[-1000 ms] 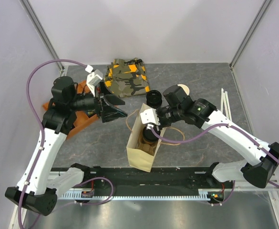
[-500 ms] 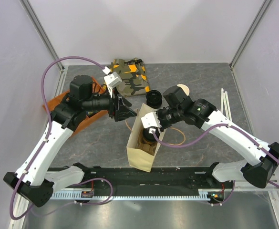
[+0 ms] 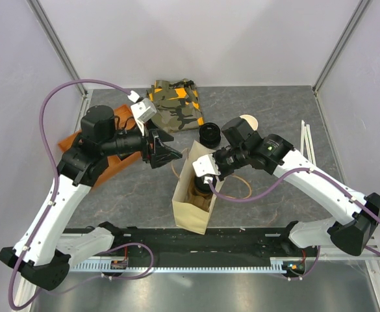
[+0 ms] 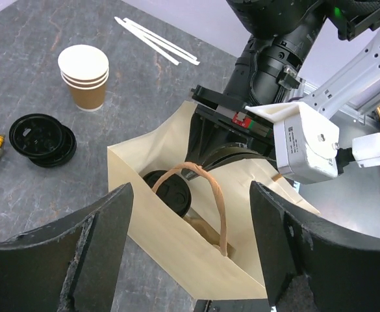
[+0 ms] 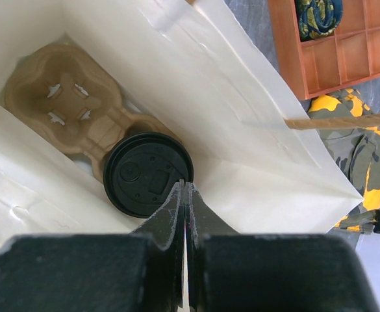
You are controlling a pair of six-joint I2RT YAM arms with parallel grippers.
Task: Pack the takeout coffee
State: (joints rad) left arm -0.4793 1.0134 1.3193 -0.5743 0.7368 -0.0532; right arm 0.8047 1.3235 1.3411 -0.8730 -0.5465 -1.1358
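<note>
Coffee cup is seen in the bag, mid-frame.
Judged light, crushable — best taken by its sides; right claw closed on nothing, left claw spread wide.

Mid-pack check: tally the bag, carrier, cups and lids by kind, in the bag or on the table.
Bag: 1
Carrier: 1
Lidded cup: 1
Lidless cup stack: 1
Loose lid pile: 1
Total: 5
</note>
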